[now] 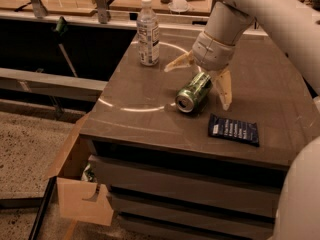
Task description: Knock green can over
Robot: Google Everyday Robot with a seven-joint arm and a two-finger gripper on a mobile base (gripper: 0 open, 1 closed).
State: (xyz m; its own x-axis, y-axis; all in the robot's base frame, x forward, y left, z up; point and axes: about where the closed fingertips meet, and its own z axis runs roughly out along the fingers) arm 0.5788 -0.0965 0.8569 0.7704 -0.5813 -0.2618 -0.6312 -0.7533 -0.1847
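The green can lies on its side on the brown cabinet top, its silver top facing the front left. My gripper hangs right over the can. Its two pale fingers are spread wide: one finger points left behind the can, the other finger points down just right of it. Neither finger grips the can.
A clear plastic bottle with a white cap stands upright at the back left of the top. A dark blue packet lies flat near the front right. An open cardboard box sits on the floor at the cabinet's left.
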